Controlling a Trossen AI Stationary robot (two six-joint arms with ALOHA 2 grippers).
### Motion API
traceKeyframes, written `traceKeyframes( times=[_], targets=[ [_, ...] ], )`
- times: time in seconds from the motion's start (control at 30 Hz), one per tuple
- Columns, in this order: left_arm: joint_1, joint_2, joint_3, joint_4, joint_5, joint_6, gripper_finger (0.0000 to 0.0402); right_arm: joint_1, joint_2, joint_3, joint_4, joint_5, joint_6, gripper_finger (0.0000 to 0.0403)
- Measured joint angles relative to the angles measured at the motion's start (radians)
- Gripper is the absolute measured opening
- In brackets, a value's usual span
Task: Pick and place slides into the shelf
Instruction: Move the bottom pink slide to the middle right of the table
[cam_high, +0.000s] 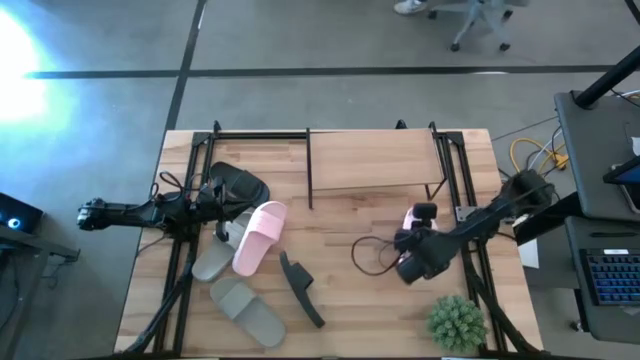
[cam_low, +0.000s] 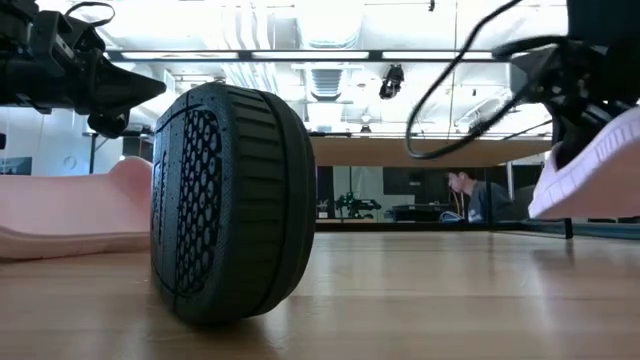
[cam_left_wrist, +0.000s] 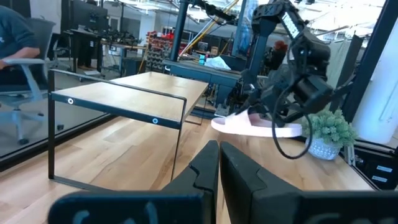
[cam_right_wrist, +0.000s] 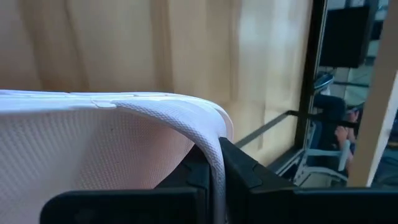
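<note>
My right gripper (cam_high: 415, 248) hangs over the table's right half, in front of the shelf (cam_high: 375, 160), shut on a pink slide (cam_high: 411, 216). The other pink slide (cam_high: 260, 238) lies flat left of centre, overlapping a grey slide (cam_high: 213, 260). The second grey slide (cam_high: 248, 310) lies nearer the near edge. One black slide (cam_high: 300, 290) stands on its side edge (cam_low: 230, 310). The other black slide (cam_high: 242, 186) lies flat by my left gripper (cam_high: 218, 200). That gripper is shut and raised, holding nothing (cam_left_wrist: 219, 152). My right gripper holds the pink slide by the edge of its broad strap (cam_right_wrist: 211, 140), pinched between the two fingers (cam_right_wrist: 245, 165). It comes slanting down from the table's right. The slide (cam_left_wrist: 255, 126) is lifted clear of the table, and its sole is tilted in the low view (cam_low: 590, 170).
A small potted plant (cam_high: 457, 322) stands near the near right corner. Black frame rails (cam_high: 465, 190) run along both table sides. The shelf's board (cam_left_wrist: 124, 93) is bare, with open tabletop (cam_high: 350, 230) in front of it. A person sits beyond the table (cam_low: 470, 190).
</note>
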Motion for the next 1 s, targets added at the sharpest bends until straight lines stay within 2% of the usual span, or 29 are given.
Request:
traceKeyframes(
  times=[0.23,0.53,0.8,1.0],
  targets=[
    [0.000,-0.001,0.000,0.000,0.000,0.000,0.0001,-0.013,-0.076,-0.108,0.165,-0.023,-0.160,0.0013],
    [0.000,0.000,0.000,0.000,0.000,0.000,0.0001,-0.107,-0.031,-0.113,0.165,-0.017,-0.160,0.0013],
    [0.000,-0.001,0.000,0.000,0.000,0.000,0.0001,-0.140,0.016,-0.107,0.163,-0.033,-0.115,0.0014],
    [0.000,-0.001,0.000,0.000,0.000,0.000,0.0001,-0.145,0.041,-0.109,0.154,-0.063,-0.062,0.0058]
  ],
)
